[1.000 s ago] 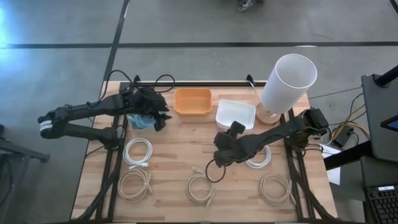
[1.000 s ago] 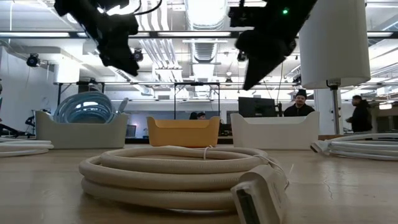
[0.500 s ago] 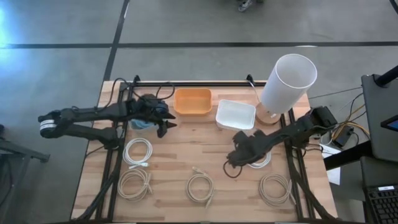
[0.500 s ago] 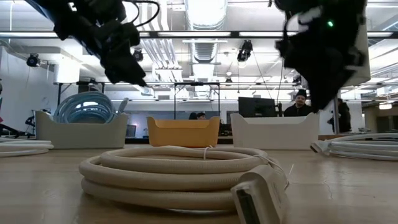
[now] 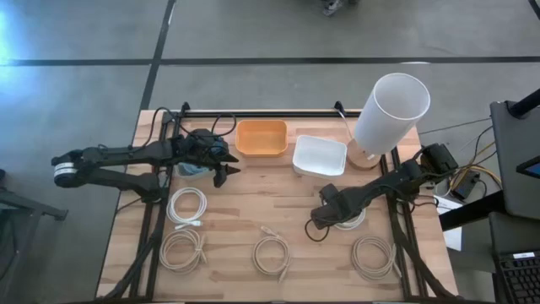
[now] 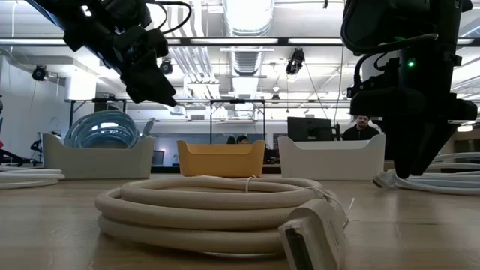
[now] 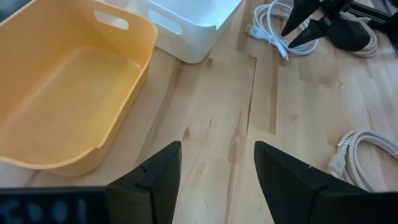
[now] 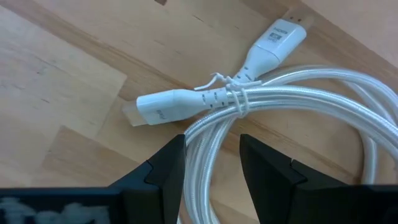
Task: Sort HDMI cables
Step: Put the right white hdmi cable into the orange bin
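HDMI cable, a white braided coil lying on the wooden table near the white rectangular bin, sits just under the right gripper, fingers spread and empty, while the left gripper hovers open beside the orange plastic bin.

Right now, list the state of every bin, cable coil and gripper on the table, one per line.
Left gripper: open, empty, above bare wood beside the orange bin.
Right gripper: open, straddling the white cable coil, not yet gripping.
Orange plastic bin: empty.
White plastic bin: empty.
Light blue cable coil: in the left white bin.
Beige cable coil: tied, flat on the table.
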Controlling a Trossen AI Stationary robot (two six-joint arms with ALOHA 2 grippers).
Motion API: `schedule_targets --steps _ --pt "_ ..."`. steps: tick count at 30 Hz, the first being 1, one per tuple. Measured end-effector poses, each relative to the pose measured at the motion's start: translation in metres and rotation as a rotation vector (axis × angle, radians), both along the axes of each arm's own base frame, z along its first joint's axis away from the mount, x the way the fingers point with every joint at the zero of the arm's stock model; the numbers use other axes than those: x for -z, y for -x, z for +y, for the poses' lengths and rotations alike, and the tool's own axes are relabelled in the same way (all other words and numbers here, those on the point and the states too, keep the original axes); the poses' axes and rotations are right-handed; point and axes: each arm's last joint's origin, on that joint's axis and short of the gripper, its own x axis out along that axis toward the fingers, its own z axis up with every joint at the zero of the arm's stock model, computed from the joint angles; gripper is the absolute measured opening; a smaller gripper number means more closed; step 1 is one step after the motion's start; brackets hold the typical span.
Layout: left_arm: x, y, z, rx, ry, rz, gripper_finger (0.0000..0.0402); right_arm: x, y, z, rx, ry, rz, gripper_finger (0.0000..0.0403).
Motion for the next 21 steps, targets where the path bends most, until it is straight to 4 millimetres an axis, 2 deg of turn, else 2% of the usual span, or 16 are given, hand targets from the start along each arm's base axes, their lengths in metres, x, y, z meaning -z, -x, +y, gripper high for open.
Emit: schedule_targets --steps 10,17,21 --pt "0.000 0.000 0.000 -0.009 0.014 -0.003 0.0202 0.002 -0.002 -0.002 0.006 -0.001 -0.026 0.0144" --pt "-0.001 0.000 0.000 -0.009 0.012 -0.010 0.0202 -0.013 -0.010 0.001 -0.067 -0.006 -0.074 0.0134" --pt "-0.001 -0.001 0.000 -0.010 0.012 -0.012 0.0202 -0.017 -0.013 0.001 -0.051 0.004 -0.095 0.0135"
